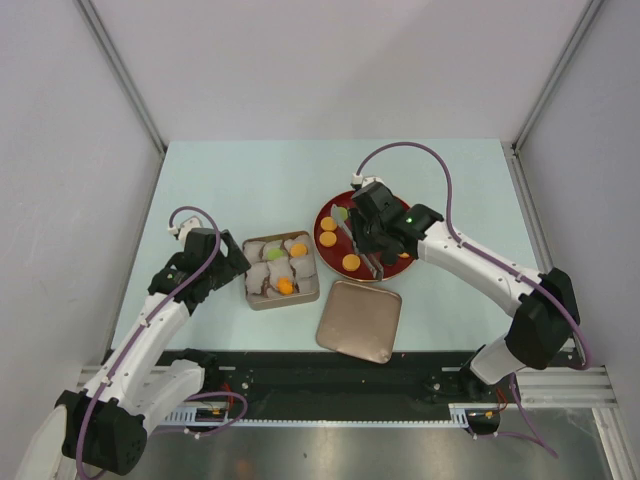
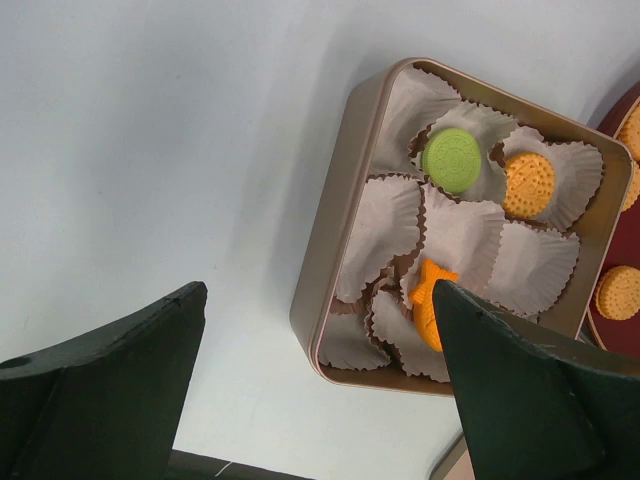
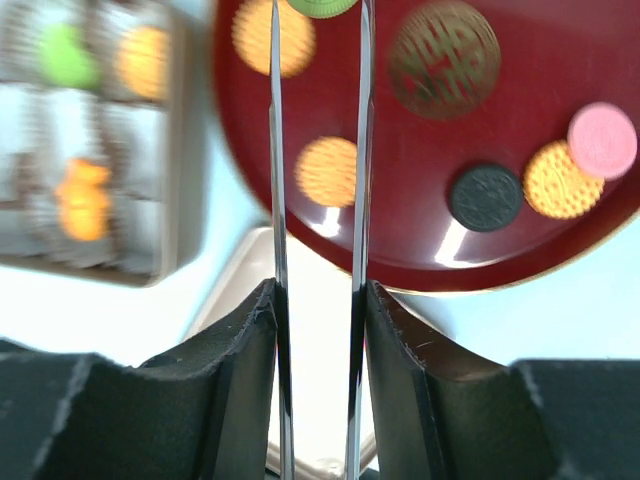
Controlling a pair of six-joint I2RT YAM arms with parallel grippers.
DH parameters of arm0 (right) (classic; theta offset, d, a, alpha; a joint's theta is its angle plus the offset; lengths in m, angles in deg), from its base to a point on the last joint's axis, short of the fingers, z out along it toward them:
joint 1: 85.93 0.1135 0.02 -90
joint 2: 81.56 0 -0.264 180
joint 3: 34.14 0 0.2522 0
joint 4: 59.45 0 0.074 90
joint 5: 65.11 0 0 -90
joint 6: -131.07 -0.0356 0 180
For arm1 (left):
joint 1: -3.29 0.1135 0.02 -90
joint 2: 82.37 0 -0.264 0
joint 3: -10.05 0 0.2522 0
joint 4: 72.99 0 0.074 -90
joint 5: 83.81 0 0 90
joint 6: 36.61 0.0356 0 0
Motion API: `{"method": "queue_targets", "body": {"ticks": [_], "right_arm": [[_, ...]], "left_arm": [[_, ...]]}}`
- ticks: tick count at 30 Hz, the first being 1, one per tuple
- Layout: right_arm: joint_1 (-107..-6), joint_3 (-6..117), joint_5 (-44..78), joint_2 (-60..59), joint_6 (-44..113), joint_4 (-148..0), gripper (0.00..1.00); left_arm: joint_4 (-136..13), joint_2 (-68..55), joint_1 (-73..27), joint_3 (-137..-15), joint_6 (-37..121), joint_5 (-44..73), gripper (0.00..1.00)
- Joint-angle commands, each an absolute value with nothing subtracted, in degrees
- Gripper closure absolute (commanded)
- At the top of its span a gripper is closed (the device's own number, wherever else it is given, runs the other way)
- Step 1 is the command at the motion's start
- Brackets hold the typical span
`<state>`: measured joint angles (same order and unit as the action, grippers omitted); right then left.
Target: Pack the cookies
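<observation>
R gripper (image 3: 318, 295) is clamping a pair of thin metal tongs (image 3: 275, 150). Its fingers are pressing on both blades, and the blades are sitting slightly apart and reaching out over the dark-red plate (image 3: 520, 255). The tong tips are sitting either side of a green cookie (image 3: 320, 5) on the plate's far-left part. It's cut off by the frame top, so can't tell if it's actually being pinched.

The plate is resting right of centre on the table (image 1: 450, 180), approx. midway btwn far & near edges. It is also carrying orange cookies (image 3: 327, 171), a patterned tan cookie (image 3: 444, 58), a black cookie (image 3: 485, 197) and a pink cookie (image 3: 602, 140). The black one is lying just beside an orange one, and the pink one is overlapping that same orange one's far side. A tan lid (image 1: 360, 320) is lying by the near edge, just nearer than the plate.

L gripper (image 2: 318, 290) is hanging w/ fingers spread wide and holding nothing, at the left side of the tan tin (image 2: 330, 250). Can't tell if it's touching. The tin is sitting left of centre, closer to the near edge, and is lined w/ white paper cups (image 2: 380, 215). Three cups are holding cookies:
- a second green cookie (image 2: 452, 160) in a far cup
- a round orange cookie (image 2: 528, 184) in the cup just right of it
- an odd-shaped orange cookie (image 2: 430, 300) in a near cup, partly hidden behind a finger
</observation>
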<state>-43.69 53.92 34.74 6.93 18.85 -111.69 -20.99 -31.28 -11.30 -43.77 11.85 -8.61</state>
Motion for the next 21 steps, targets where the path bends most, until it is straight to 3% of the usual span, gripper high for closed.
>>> {"method": "queue_targets", "body": {"ticks": [1, 21], "right_arm": [[-39.4, 59.8, 37.0, 2.6, 18.7, -113.8, 0.66], [-25.7, 56.9, 36.8, 3.9, 12.6, -113.7, 0.66]], "left_arm": [[-21.9, -31.7, -10.8, -43.6, 12.6, -8.6, 0.0], [-21.9, -32.0, -10.8, -43.4, 12.6, -8.0, 0.0]]}}
